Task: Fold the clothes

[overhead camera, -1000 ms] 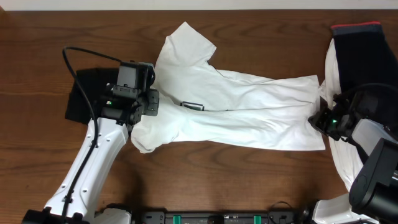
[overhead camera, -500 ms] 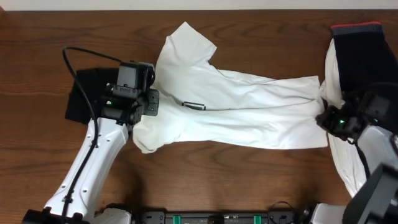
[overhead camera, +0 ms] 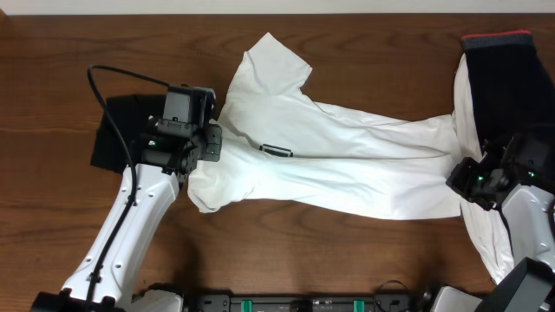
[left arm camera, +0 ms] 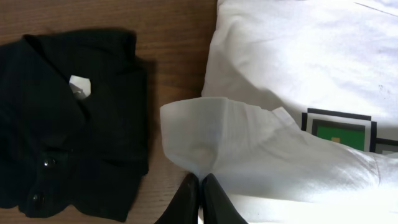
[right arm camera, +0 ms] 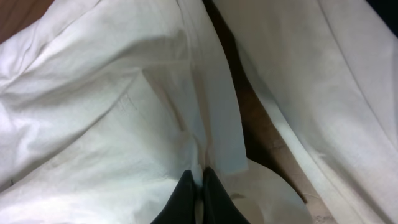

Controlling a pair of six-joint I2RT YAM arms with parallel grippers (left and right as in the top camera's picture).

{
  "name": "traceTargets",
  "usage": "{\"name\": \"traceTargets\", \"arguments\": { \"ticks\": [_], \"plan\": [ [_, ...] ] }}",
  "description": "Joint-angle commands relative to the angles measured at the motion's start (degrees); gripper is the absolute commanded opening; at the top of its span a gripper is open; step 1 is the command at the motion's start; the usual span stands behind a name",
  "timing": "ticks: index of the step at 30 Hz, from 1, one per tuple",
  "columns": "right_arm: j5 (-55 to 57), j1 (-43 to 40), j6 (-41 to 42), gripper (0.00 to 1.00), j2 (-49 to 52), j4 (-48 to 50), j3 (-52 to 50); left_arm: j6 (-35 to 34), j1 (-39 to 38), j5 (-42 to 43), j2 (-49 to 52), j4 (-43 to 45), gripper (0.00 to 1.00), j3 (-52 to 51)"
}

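two pinches hold the white t-shirt (overhead camera: 347, 160) folded over itself, its held ends raised, across the middle of the table (overhead camera: 347, 251). its long axis runs from 9 to 3 o'clock, dipping slightly toward 4. the left gripper (left arm camera: 200, 186) at 9 is clamped on a white fold of it. the right gripper (right arm camera: 200, 182) at 3 is clamped on the hem. one sleeve (overhead camera: 273, 61) points to 12.

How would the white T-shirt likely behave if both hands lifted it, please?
Probably floppy: the white T-shirt lies wrinkled and drawn between the left hand and right hand. Likely light: thin pinches hold it. Its middle may sag.
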Motion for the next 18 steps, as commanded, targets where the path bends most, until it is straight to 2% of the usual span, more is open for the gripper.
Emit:
{"name": "traceTargets", "arguments": {
  "ticks": [1, 6, 7, 8, 10, 11, 12, 13, 14, 15, 18],
  "plan": [
    [-1.57, -0.39, 0.94, 0.05, -0.39, -0.26, 0.72, 0.31, 0.02, -0.70, 0.00, -0.07, 0.06, 1.25],
    [-2.99, -0.39, 0.92, 0.26, -0.39, -0.96, 0.72, 0.31, 0.02, -0.70, 0.00, -0.09, 0.06, 1.25],
    [-2.99, -0.39, 0.92, 0.27, -0.39, -1.01, 0.72, 0.31, 0.02, -0.70, 0.00, -0.09, 0.06, 1.25],
    [-2.97, -0.39, 0.92, 0.26, -0.39, -1.14, 0.72, 0.31, 0.02, -0.70, 0.00, -0.09, 0.06, 1.25],
    [-2.91, -0.39, 0.92, 0.13, -0.39, -1.36, 0.70, 0.31, 0.02, -0.70, 0.00, -0.07, 0.06, 1.25],
    [-2.73, -0.39, 0.92, 0.13, -0.39, -1.42, 0.70, 0.31, 0.02, -0.70, 0.00, -0.07, 0.06, 1.25],
    [-2.21, -0.39, 0.94, 0.16, -0.39, -1.55, 0.70, 0.31, 0.02, -0.70, 0.00, -0.07, 0.06, 1.25],
    [-0.68, -0.39, 0.94, 0.27, -0.33, -1.77, 0.70, 0.31, 0.02, -0.70, 0.00, -0.09, 0.06, 1.25],
    [1.68, -0.39, 1.03, 0.46, -0.28, -1.97, 0.66, 0.31, 0.02, -0.70, 0.00, -0.11, 0.07, 1.25],
    [3.98, -0.39, 1.68, 0.50, -0.22, -1.95, 0.52, 0.31, 0.02, -0.70, 0.00, -0.15, 0.06, 1.22],
    [6.69, -0.39, 3.30, 0.48, 0.46, -0.07, -0.48, 0.31, 0.02, -0.70, 0.00, -0.26, 0.06, 1.25]
  ]
}}
